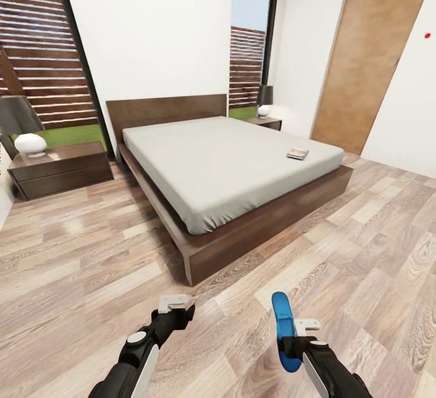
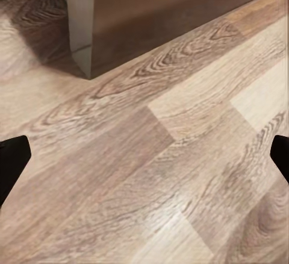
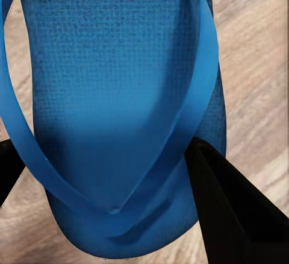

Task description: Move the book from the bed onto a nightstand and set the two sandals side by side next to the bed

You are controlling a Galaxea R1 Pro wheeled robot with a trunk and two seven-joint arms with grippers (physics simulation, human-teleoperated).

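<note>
The bed (image 1: pixel 230 168), off-white mattress on a dark wooden frame, fills the middle of the head view. The book (image 1: pixel 297 154) lies flat near the mattress's right edge. One nightstand (image 1: pixel 59 169) stands left of the bed, the other (image 1: pixel 267 122) at its far right corner. My right gripper (image 1: pixel 290 344) hangs low over the floor, shut on a bright blue sandal (image 1: pixel 282 325). The sandal's footbed (image 3: pixel 114 77) and strap sit between dark fingers (image 3: pixel 232 216). My left gripper (image 1: pixel 177 308) is open above bare planks, short of the bed's foot corner (image 2: pixel 81 29). The second sandal is out of view.
A white-based lamp (image 1: pixel 29 142) with a dark shade stands on the left nightstand, and a similar lamp (image 1: pixel 264 107) on the far one. A wooden door (image 1: pixel 369 53) is in the right wall. Wood-plank floor (image 1: pixel 363 246) runs around the bed's foot and right side.
</note>
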